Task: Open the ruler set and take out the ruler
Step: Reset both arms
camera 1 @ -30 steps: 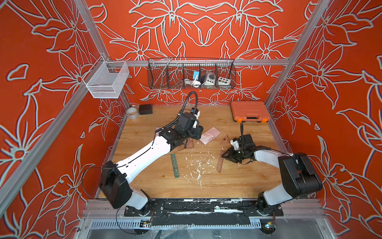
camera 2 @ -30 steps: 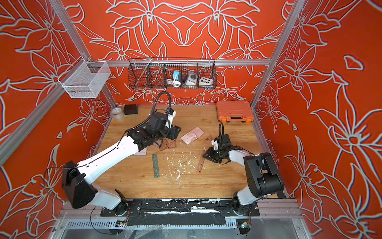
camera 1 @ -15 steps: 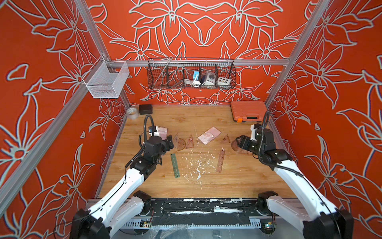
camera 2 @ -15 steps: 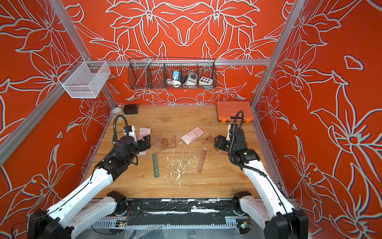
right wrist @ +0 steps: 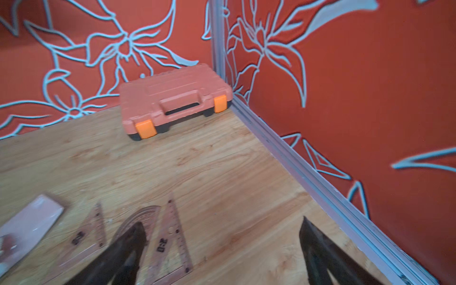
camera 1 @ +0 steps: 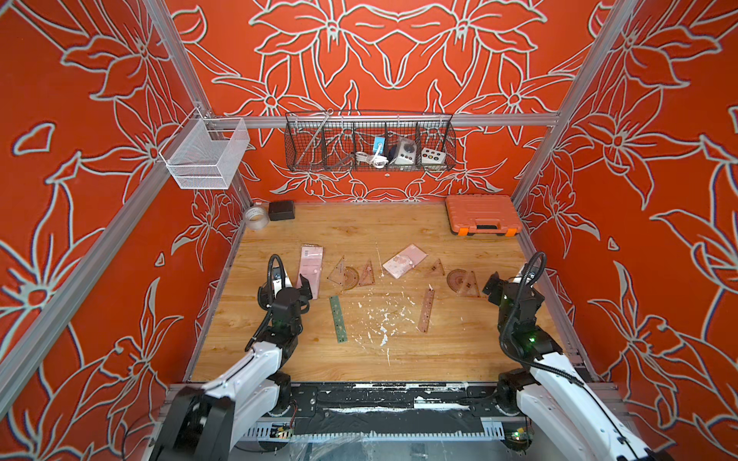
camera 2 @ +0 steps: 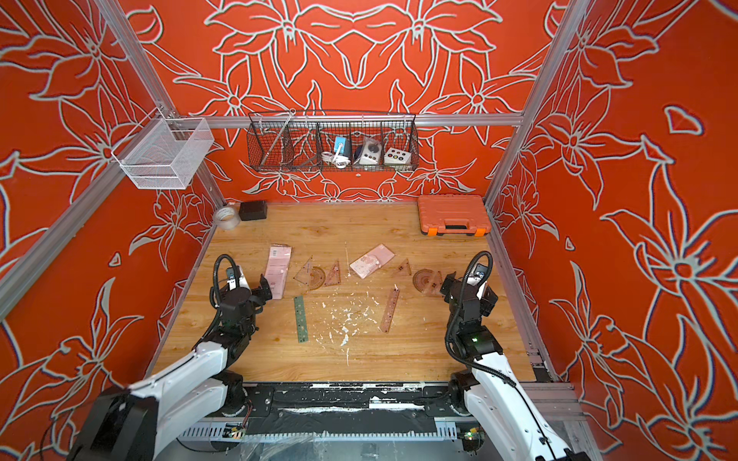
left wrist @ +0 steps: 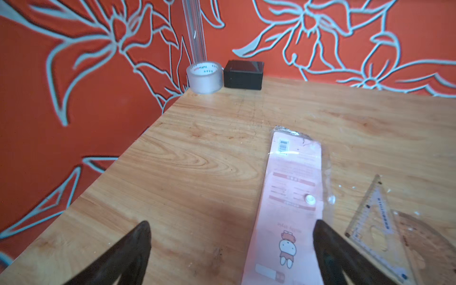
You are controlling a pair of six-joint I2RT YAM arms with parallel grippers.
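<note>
A long pink ruler set pouch (camera 1: 310, 270) (left wrist: 291, 197) lies flat at the table's left. A second pink pouch (camera 1: 404, 260) lies at the centre back. A green ruler (camera 1: 338, 319) and a brownish ruler (camera 1: 425, 310) lie bare on the wood, apart from both pouches. My left gripper (camera 1: 290, 284) (left wrist: 232, 237) hovers open at the near end of the long pouch, holding nothing. My right gripper (camera 1: 507, 285) (right wrist: 222, 234) is open and empty beside a brown set square (right wrist: 170, 237) and protractor (right wrist: 143, 214).
Clear set squares and a protractor (camera 1: 351, 277) lie between the pouches. An orange tool case (camera 1: 482, 213) sits at the back right; a tape roll (camera 1: 256, 217) and black box (camera 1: 281, 210) at the back left. White flecks (camera 1: 383, 319) litter the middle. A rail (right wrist: 308, 172) edges the right side.
Both arms have pulled back from the middle of the table toward the front corners. Both grippers have opened wide. The pouch and rulers stay on the table.
</note>
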